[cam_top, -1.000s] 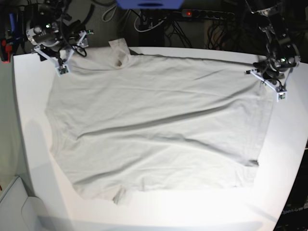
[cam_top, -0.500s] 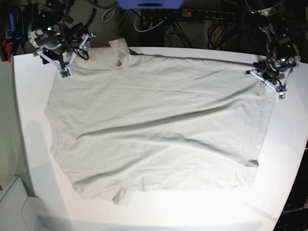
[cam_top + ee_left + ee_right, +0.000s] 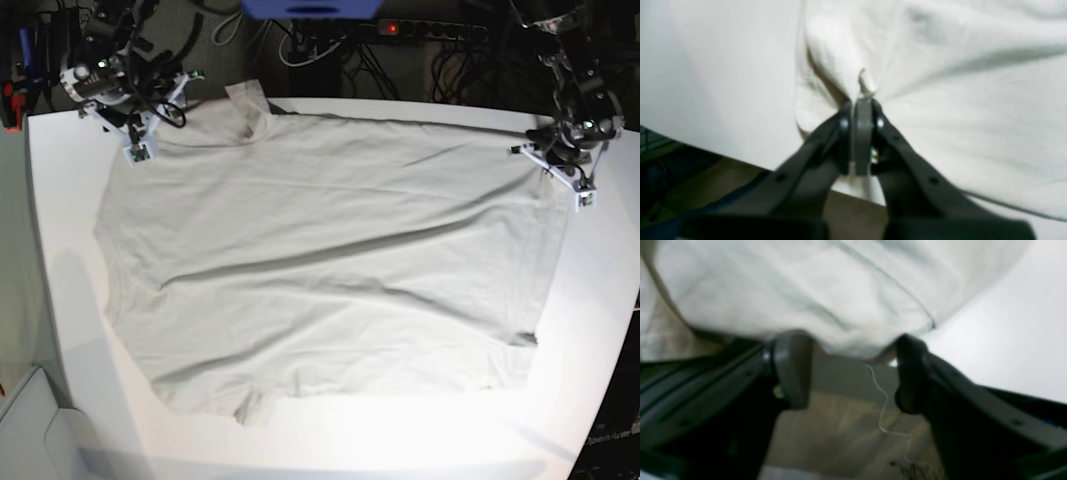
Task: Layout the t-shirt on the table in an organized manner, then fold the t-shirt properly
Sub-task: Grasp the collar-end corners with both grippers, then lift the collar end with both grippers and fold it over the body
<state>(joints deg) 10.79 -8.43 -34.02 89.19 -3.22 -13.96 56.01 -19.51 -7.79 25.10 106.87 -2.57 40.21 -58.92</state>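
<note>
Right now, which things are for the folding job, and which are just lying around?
For the job:
- t-shirt
- table
- left hand, pinching the shirt's edge
- right hand, jaws apart at the shirt's edge

Just lying around:
- power strip and cables behind the table
- thin white cable on the floor

Both wrist views are blurred. The t-shirt (image 3: 940,100) is cut off by the frame edges there. The pinched cloth is hidden inside the left gripper (image 3: 863,110). The table (image 3: 60,250) is cropped at the base view's borders.
</note>
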